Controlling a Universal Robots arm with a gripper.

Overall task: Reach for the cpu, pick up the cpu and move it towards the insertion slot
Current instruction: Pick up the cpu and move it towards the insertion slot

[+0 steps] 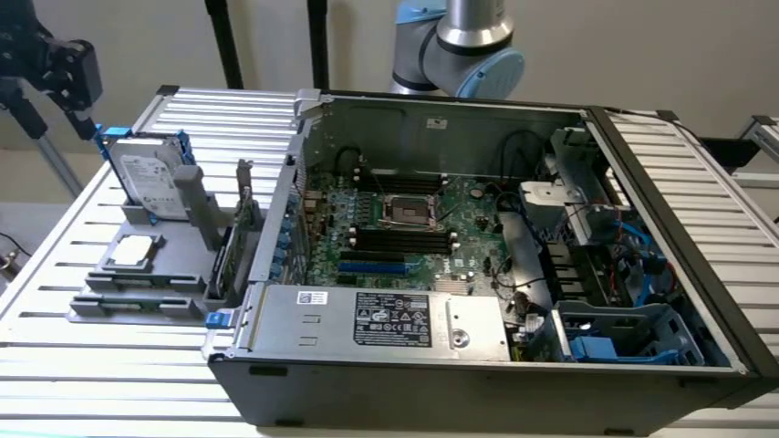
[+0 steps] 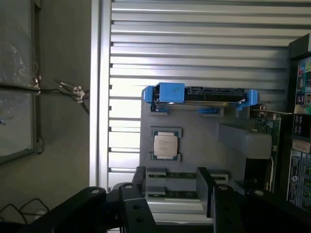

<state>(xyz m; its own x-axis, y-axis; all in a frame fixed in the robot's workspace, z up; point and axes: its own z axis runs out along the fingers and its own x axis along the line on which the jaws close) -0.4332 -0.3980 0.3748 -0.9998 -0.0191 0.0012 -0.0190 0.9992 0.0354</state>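
Observation:
The cpu (image 1: 134,251) is a small square chip with a silver-grey top. It lies flat in a grey fixture (image 1: 171,274) on the slatted table, at the exterior view's left of the open computer case. In the wrist view the cpu (image 2: 165,144) sits in its grey cradle well below the camera. My gripper (image 2: 172,171) hangs high above the fixture, open, with nothing between its dark fingers (image 2: 206,187). The insertion slot (image 1: 411,212) is a square socket with a shiny frame and dark centre, on the green board inside the case.
An upright silver hard drive (image 1: 152,178) with blue rails stands just behind the cpu on the same fixture. Black memory slots (image 1: 396,242) flank the socket. A power supply box (image 1: 378,319) fills the case front. The arm (image 1: 469,46) rises behind the case.

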